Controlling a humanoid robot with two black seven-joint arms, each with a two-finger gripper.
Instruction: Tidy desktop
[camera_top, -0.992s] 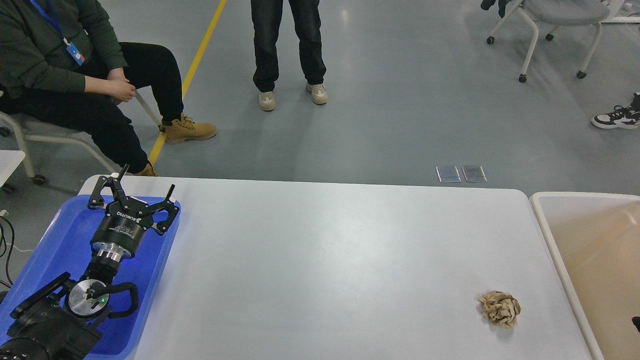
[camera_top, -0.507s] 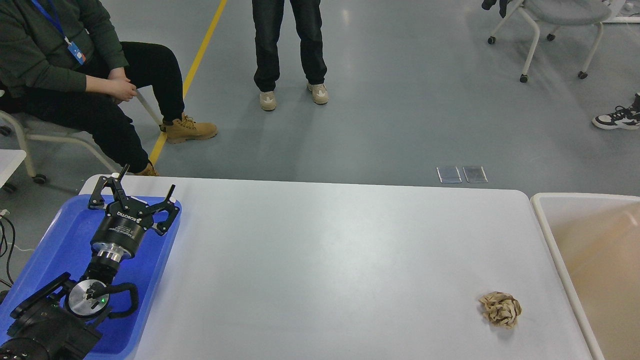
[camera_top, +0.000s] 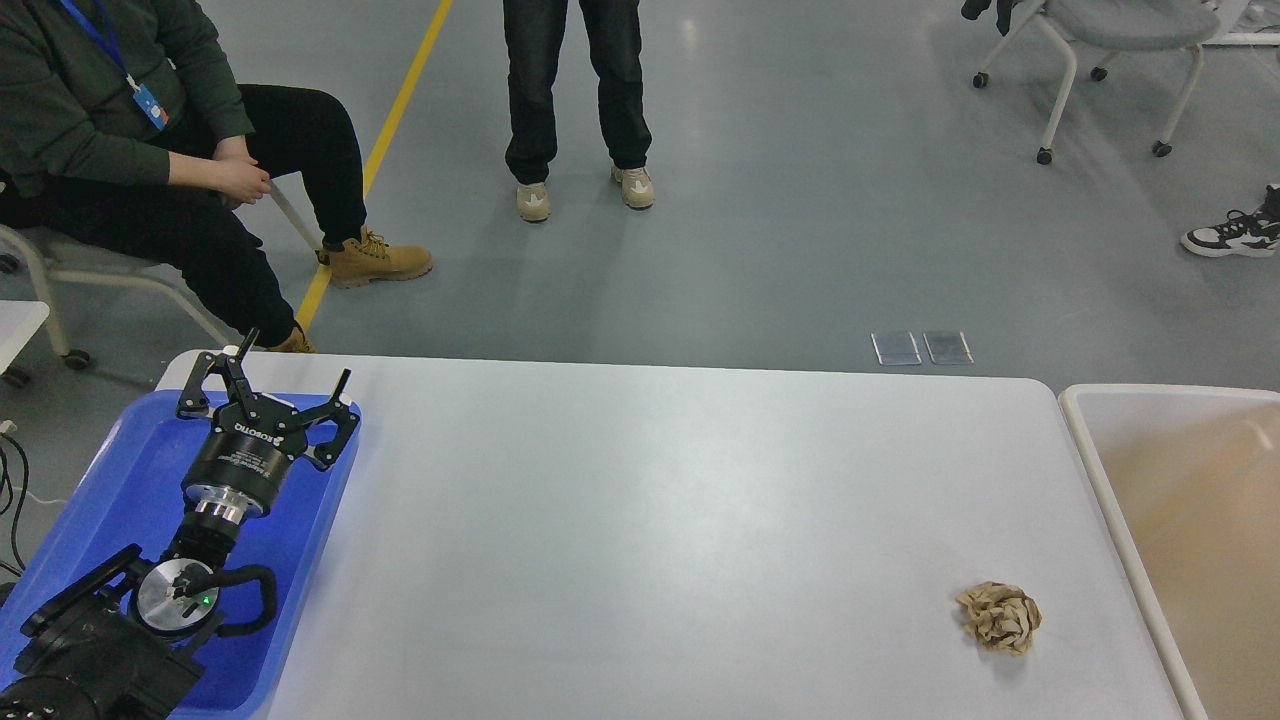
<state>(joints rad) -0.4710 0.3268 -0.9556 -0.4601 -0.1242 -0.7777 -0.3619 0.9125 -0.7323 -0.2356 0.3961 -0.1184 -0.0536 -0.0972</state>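
Observation:
The white desktop (camera_top: 650, 500) fills the lower part of the head view. A crumpled ball of brown paper (camera_top: 999, 618) lies on it near the front right, close to the bin. My left gripper (camera_top: 292, 372) is open and empty. It hovers over the far end of the blue tray (camera_top: 110, 470) at the table's left end, far from the paper ball. My right gripper is out of view.
A cream-rimmed tan bin (camera_top: 1092, 455) stands against the table's right end. Beyond the far edge, one person sits at the left (camera_top: 150, 150) and another stands (camera_top: 575, 90). A wheeled chair (camera_top: 1110, 40) stands at the far right.
A dark tip that showed at the right edge one second ago has left the view. My left arm and the paper ball have not moved.

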